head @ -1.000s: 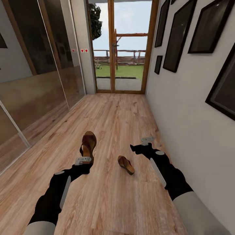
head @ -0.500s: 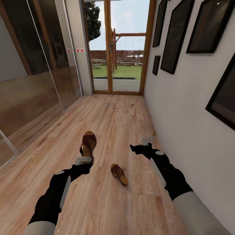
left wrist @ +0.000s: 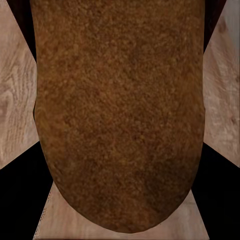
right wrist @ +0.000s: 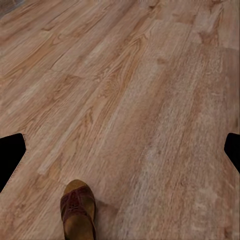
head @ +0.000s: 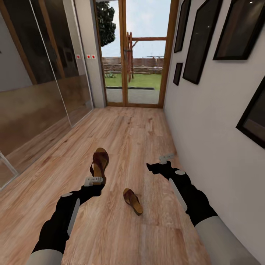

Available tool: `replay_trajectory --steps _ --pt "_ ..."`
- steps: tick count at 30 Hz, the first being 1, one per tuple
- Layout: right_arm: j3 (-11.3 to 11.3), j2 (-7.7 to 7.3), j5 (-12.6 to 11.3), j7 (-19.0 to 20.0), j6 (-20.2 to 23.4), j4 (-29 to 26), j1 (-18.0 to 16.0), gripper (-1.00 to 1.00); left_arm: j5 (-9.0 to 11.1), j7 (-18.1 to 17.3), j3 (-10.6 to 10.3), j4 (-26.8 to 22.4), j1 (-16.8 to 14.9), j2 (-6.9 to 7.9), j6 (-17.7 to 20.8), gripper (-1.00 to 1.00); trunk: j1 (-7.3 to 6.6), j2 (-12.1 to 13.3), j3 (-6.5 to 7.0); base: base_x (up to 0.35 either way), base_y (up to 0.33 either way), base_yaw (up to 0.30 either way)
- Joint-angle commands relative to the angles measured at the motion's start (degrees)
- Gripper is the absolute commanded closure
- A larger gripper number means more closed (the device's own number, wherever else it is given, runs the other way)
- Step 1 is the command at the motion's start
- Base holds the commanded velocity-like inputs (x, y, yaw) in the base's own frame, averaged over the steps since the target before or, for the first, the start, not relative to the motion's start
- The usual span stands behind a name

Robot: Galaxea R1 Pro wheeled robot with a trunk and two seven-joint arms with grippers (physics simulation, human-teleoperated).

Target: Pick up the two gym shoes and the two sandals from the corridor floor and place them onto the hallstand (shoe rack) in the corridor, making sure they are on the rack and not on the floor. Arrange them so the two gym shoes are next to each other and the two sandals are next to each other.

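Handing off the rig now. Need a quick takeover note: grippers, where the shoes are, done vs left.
Left gripper: shut on one sandal, carried in front of the robot; the left wrist view looks straight at its brown sole.
Right gripper: fingers spread, nothing between them, held near the right wall.
Second sandal: lying on the corridor floor between the two arms, toward the right one; also seen from the right wrist.
Done: one sandal picked up.
Left: grab the second sandal, find both gym shoes and the hallstand, place and pair everything.
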Motion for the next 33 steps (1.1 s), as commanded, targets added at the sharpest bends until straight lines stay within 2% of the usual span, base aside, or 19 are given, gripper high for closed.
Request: replay_trajectory --steps 1,9,15,33 --pt "0.1 -0.07 -0.58 -0.15 0.27 -0.1 -0.02 -1.0 -0.62 -0.55 0.21 -0.06 -0.04 -0.08 0.19 1.0 -0.01 -0.02 -0.07 0.001 0.0 0.231" --pt "0.06 -0.07 -0.58 -0.16 0.35 -0.12 -0.02 -1.0 -0.61 -0.55 0.21 -0.06 -0.06 -0.08 0.19 1.0 -0.01 -0.02 -0.27 0.005 0.0 0.266" --pt "0.1 -0.07 -0.59 -0.16 0.36 -0.12 -0.02 -1.0 -0.54 -0.55 0.21 -0.06 -0.05 -0.08 0.19 1.0 -0.01 -0.02 -0.41 0.162 -0.107 0.231" --pt "0.02 -0.07 -0.59 -0.15 0.37 -0.21 -0.02 -1.0 -0.56 -0.55 0.21 -0.06 -0.06 -0.08 0.19 1.0 -0.01 -0.02 -0.43 0.152 -0.118 0.013"
